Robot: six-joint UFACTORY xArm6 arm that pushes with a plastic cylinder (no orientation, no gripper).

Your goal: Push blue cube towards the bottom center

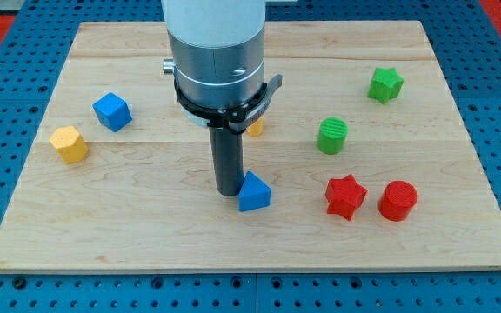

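Observation:
The blue cube (pixel 111 112) sits on the wooden board (pixel 146 226) at the view's left, upper part. My tip (pixel 228 192) stands near the board's middle, far to the right of and below the blue cube. It touches the left side of a blue triangular block (pixel 254 193). The arm's wide grey body hangs over the board's top centre.
A yellow block (pixel 69 144) lies left of and below the blue cube. A small yellow block (pixel 255 127) is mostly hidden behind the rod. A green cylinder (pixel 332 136), green star (pixel 385 84), red star (pixel 345 196) and red cylinder (pixel 397 201) lie at the right.

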